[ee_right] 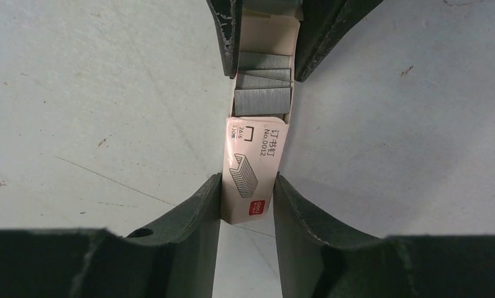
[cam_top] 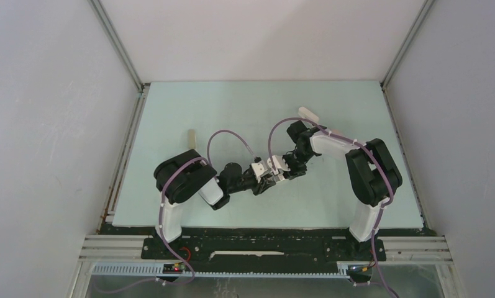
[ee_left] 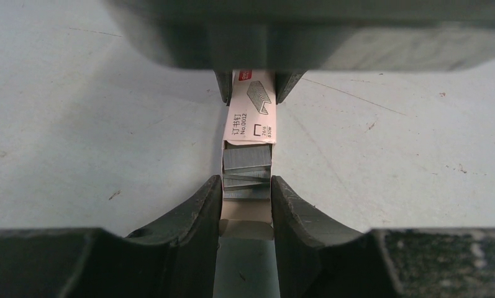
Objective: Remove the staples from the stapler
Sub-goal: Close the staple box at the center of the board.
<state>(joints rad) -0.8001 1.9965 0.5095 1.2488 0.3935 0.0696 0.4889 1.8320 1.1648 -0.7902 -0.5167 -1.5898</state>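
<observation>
Both claws are locked on one little box at the middle of the pale green table (cam_top: 170, 112). The left gripper (ee_left: 246, 184) is clenched on the plain white cardboard inner tray (ee_left: 247, 220), and the right gripper (ee_right: 248, 186) is clamped round the white printed cardboard sleeve (ee_right: 252, 162). The sleeve sits slid partway off, and in the bared stretch of tray between the two claws lie the staples (ee_left: 247, 159), short silvery-grey metal strips stacked a little askew.
</observation>
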